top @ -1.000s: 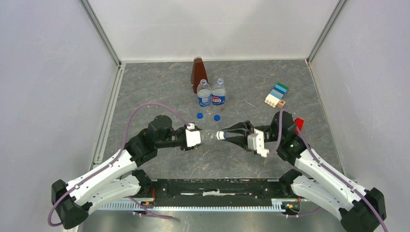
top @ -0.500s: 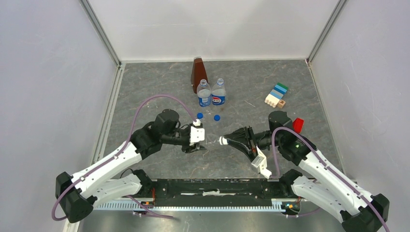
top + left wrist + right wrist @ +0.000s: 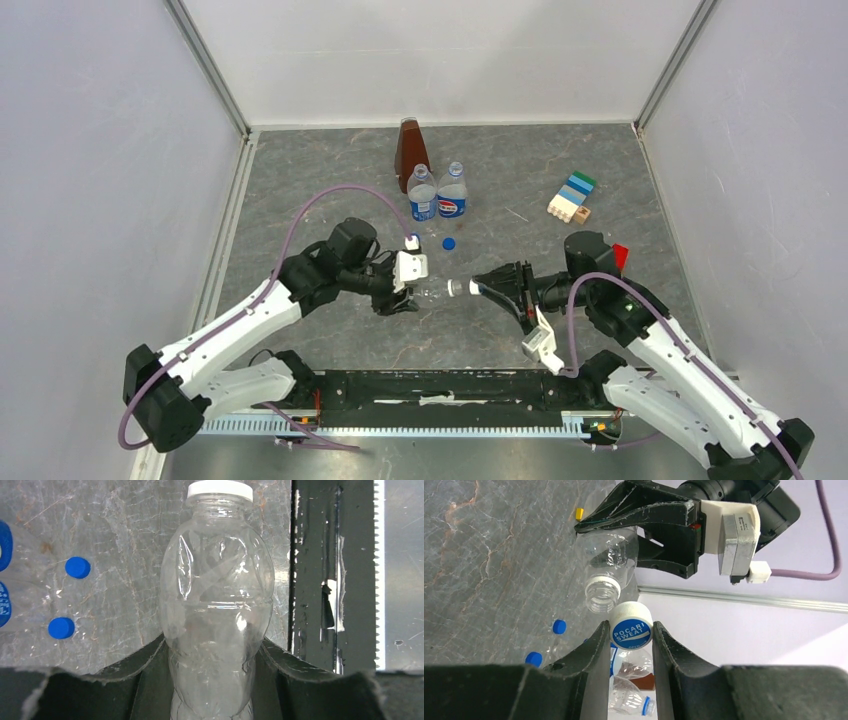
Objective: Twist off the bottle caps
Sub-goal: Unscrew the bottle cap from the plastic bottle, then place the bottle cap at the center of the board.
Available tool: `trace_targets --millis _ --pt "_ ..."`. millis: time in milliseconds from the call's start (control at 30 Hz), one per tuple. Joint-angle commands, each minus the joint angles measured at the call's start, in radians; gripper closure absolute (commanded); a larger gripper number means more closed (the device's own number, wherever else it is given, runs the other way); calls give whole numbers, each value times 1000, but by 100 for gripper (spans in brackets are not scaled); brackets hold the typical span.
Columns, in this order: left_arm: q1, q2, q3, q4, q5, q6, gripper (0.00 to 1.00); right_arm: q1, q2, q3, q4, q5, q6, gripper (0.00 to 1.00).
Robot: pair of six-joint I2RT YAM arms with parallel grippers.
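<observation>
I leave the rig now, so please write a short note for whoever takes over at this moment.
Left pincer: shut on the small clear bottle, held sideways above the table.
Right pincer: shut on the white cap, just clear of the bottle's open neck.
Two blue caps lie loose near the two labelled bottles, which stand upright.
Done: all three caps appear off.
Left: probably only to set down bottle and cap.

Clear bottle (image 3: 217,605) base: buried inside my left gripper (image 3: 214,645), cut off below.
Labelled bottles (image 3: 3,605), left of it: I see only blue slivers.
</observation>
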Motion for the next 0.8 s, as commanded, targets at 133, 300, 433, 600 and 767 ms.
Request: trace_targets --millis 133,300,433,600,767 --pt "6 -176 -100 225 -157 -60 96 -18 50 -81 537 561 858 100" --pt "6 -321 -250 490 -157 -122 95 -63 317 4 416 879 1292 100" --pt "6 -355 -333 658 -136 -175 93 -72 559 71 347 885 1510 100" --pt "5 -336 -377 783 -142 -232 93 -84 763 130 421 801 1657 94" --pt "4 -352 -403 833 -144 -260 92 -85 836 134 556 828 1750 88"
